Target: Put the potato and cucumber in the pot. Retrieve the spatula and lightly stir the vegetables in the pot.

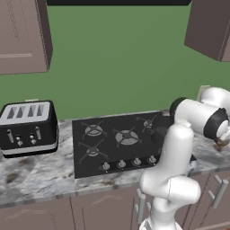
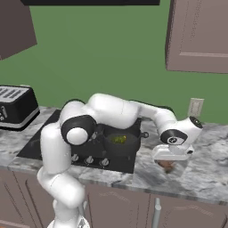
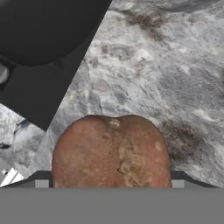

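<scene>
Potato point(image 3: 111, 151) sits directly under the hand, looming large between the two dark finger tips at the bottom of the hand view, so the gripper point(image 2: 168, 161) is lined up straight over it and its fingers are already down on either side. The jaws stand wide apart, one tip to each side of the potato, and nothing is clamped yet; whether the pads already touch its skin cannot be told. In the right base view the hand hangs low over the marbled counter point(image 2: 200, 173), with a reddish-brown lump showing just beneath it, to the right of the stove point(image 2: 53, 138). The potato looks rounded, a little broader across than deep as the hand camera sees it, so its wider dimension appears to run from one finger toward the other; a grip across it should work only because the jaws are spread so far. Just beside the potato, toward the stove, lies the black cooktop's corner, and the pot point(image 2: 119, 143) stands on a burner near that edge, a short carry to the arm's left. Something yellow-green already lies inside the pot, most likely the cucumber point(image 2: 118, 140). Farther off, the black toaster point(image 1: 28, 127) rests at the counter's far left. No brand, label or readable writing appears on any of these things.
</scene>
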Available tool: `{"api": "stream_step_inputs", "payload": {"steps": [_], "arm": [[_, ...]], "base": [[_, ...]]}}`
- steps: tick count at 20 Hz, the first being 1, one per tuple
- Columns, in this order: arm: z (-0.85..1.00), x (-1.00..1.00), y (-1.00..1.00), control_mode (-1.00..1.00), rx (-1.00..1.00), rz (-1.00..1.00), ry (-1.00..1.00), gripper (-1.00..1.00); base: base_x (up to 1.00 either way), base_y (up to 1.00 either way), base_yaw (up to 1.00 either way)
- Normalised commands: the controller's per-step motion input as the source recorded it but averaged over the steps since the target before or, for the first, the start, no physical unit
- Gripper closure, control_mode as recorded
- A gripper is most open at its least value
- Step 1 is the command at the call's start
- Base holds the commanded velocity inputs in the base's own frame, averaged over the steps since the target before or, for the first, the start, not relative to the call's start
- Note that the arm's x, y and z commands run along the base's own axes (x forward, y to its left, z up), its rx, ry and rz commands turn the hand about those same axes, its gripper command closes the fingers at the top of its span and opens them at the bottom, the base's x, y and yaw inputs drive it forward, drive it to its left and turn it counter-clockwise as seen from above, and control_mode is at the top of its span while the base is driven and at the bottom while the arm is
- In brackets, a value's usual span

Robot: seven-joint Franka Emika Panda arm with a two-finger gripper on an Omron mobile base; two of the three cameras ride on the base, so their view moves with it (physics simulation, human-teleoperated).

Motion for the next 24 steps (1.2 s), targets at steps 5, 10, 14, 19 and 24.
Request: {"api": "stream_step_inputs", "payload": {"steps": [5, 10, 14, 19, 24], "arm": [[0.63, -0.30, 0.39, -1.00, -0.04, -0.08, -0.20, 1.00], [0.66, -0.29, 0.39, -1.00, -0.08, -0.11, -0.17, 1.00], [0.60, -0.31, 0.42, -1.00, -0.10, -0.14, -0.02, 1.00], [0.67, -0.23, 0.51, -1.00, -0.04, -0.17, 0.00, 1.00], [0.45, -0.03, 0.71, -1.00, -0.02, -0.17, -0.01, 1.00]], "base": [[0.00, 0.00, 0.00], [0.00, 0.00, 0.00], [0.00, 0.00, 0.00], [0.00, 0.00, 0.00], [0.00, 0.00, 0.00]]}}
